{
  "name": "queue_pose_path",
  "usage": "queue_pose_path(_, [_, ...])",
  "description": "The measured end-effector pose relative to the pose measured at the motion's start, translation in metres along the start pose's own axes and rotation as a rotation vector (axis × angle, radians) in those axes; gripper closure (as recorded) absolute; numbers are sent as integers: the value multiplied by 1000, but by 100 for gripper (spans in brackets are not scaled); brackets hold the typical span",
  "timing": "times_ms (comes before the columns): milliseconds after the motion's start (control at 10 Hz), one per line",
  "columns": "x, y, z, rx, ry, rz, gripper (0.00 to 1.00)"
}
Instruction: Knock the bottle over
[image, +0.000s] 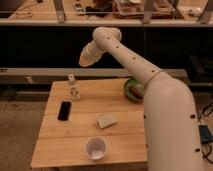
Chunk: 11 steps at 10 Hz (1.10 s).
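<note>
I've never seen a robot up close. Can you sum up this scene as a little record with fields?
bottle: upright, far left part of the table
gripper: in the air above and right of the bottle, apart from it
table: wooden slats
other things: black flat device, pale block, white cup, green bowl
task: bottle not yet knocked over

Whitish bottle (73, 89) stands upright below the end effector (85, 59)
</note>
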Motion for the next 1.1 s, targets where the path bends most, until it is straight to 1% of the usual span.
queue_pose_path(200, [2,-14,13,11,-4,-19,97])
queue_pose_path(300, [2,-17,17,13,-5,-29,97])
queue_pose_path(400, [-1,-22,26,17,-7,-61,97])
queue_pose_path(700, [-3,-28,39,21,-2,-112,97])
queue_pose_path(1100, [-2,-32,52,32,3,-142,97])
